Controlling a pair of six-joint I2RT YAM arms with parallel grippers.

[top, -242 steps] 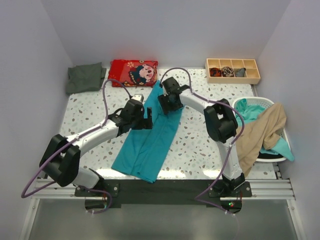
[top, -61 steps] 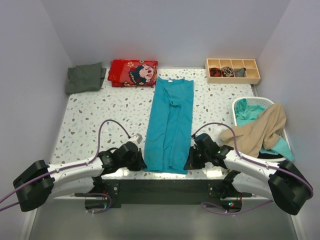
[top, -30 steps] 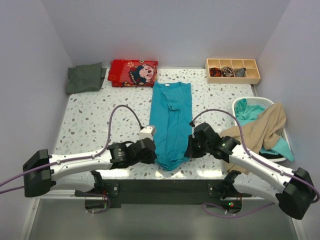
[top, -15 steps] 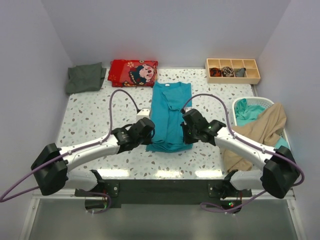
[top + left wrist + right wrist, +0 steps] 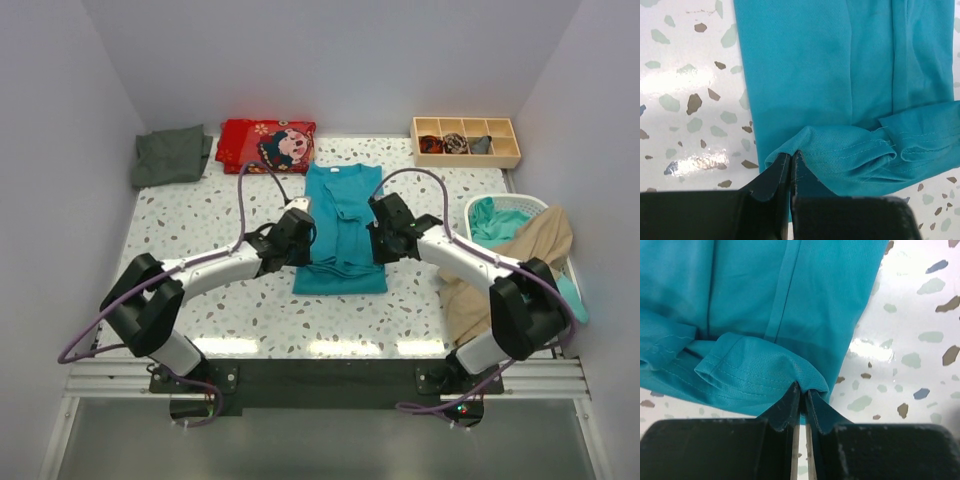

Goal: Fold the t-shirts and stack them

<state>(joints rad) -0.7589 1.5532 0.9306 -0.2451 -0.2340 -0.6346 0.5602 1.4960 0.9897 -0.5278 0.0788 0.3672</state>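
The teal t-shirt (image 5: 340, 270) lies in the middle of the speckled counter (image 5: 200, 230), doubled over on itself. Its near edge is a smooth fold facing the arm bases, and its collar end points to the far wall. The upper layer stops partway up the shirt, where the hem sits bunched and wrinkled on the layer below.

The 2 arms reach in from either side and meet the shirt at that bunched hem. In the left wrist view, the left fingers (image 5: 772, 182) are pressed together and pinch a corner of the hem. The cloth puckers up where it enters them, right at the shirt's left edge. In the right wrist view, the right fingers (image 5: 782, 415) clamp the other corner of the hem at the shirt's right edge. Only a thin slit shows between them, and the stitched hem curls over just beyond the tips.

To the right, a beige t-shirt (image 5: 520, 260) hangs over the near side of a white basket (image 5: 525, 203), with more teal cloth inside.

Along the far edge, a folded grey-green t-shirt (image 5: 170, 155) lies in the left corner. A red cushion (image 5: 267, 146) with a cartoon face lies just beside it. A wooden tray (image 5: 465, 160) with 4 compartments stands at the far right and holds small dark bundles (image 5: 445, 143).
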